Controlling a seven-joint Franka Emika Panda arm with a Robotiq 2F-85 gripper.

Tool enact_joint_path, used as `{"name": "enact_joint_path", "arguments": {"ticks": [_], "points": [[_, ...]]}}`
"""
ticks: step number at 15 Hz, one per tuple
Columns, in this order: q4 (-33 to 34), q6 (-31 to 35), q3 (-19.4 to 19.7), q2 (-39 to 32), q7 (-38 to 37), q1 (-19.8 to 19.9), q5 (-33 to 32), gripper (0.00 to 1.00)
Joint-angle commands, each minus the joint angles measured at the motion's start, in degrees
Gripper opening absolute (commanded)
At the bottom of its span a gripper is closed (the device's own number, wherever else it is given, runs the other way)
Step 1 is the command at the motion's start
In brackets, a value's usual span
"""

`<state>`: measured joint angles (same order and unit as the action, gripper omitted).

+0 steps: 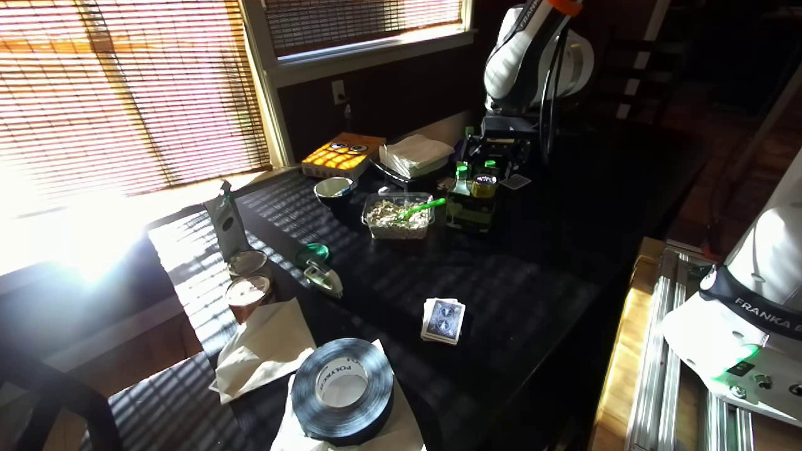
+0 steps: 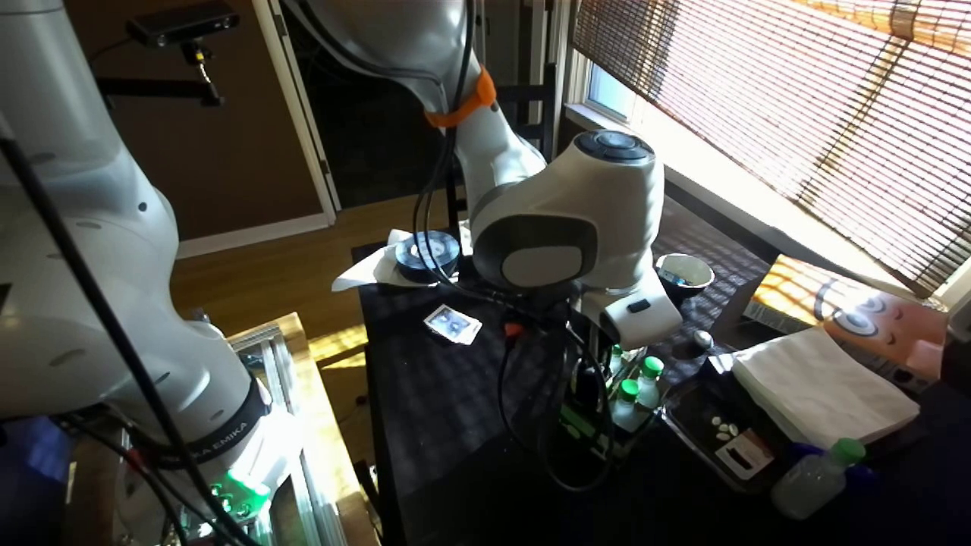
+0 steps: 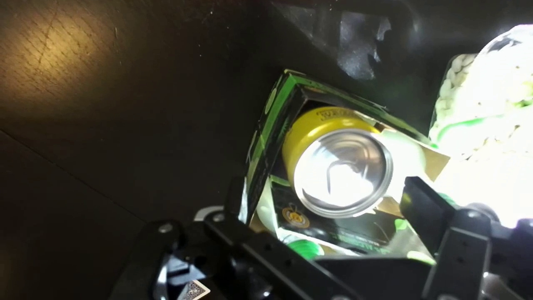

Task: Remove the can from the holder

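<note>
The can [image 3: 339,166] is yellow with a silver top. It stands slightly tilted in a compartment of the black and green carton holder [image 3: 266,121], with its top rising above the divider. In an exterior view the can [image 1: 484,183] shows in the holder [image 1: 470,216] beside green-capped bottles [image 1: 462,178]. The holder also shows in an exterior view [image 2: 582,428], where the arm hides the can. My gripper [image 3: 325,189] is open over the holder, its fingers spread apart on the two sides of the can's near edge, holding nothing. It is dark and hard to make out in both exterior views.
A clear tub of food [image 1: 398,219] with a green spoon stands next to the holder. A black tray [image 2: 683,440] with napkins [image 2: 827,383] and a capped bottle [image 2: 812,481] are nearby. Cards [image 1: 443,321] and tape [image 1: 341,388] lie farther off. Loose cables [image 2: 504,394] hang by the gripper.
</note>
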<state>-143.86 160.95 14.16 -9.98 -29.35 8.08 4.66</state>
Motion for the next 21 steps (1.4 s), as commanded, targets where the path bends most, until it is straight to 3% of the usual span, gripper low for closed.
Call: {"name": "enact_joint_path", "arguments": {"ticks": [1,4,7,12,14,16,17,20,21], "points": [[-0.3,2.1,2.2,-1.2,-3.6,-2.0,-2.5,0.93],[-0.3,2.7,2.6,-1.5,-3.8,-2.7,-2.0,0.82],[-0.2,2.5,2.6,-1.4,-4.4,-3.2,-1.6,0.83],[-0.4,1.2,2.3,-0.8,-8.5,-3.8,-0.4,0.71],[-0.4,0.7,2.3,-0.7,-10.8,-3.9,-0.3,0.81],[-0.3,0.1,2.2,-0.8,-12.6,-4.0,-0.3,0.83],[-0.2,-1.0,2.5,-0.9,-14.0,-4.2,-0.8,0.92],[-0.3,-1.6,2.0,-0.7,-16.0,-4.0,-0.6,0.95],[-0.3,-1.4,1.9,-0.6,-16.3,-3.9,-0.6,0.9]]}}
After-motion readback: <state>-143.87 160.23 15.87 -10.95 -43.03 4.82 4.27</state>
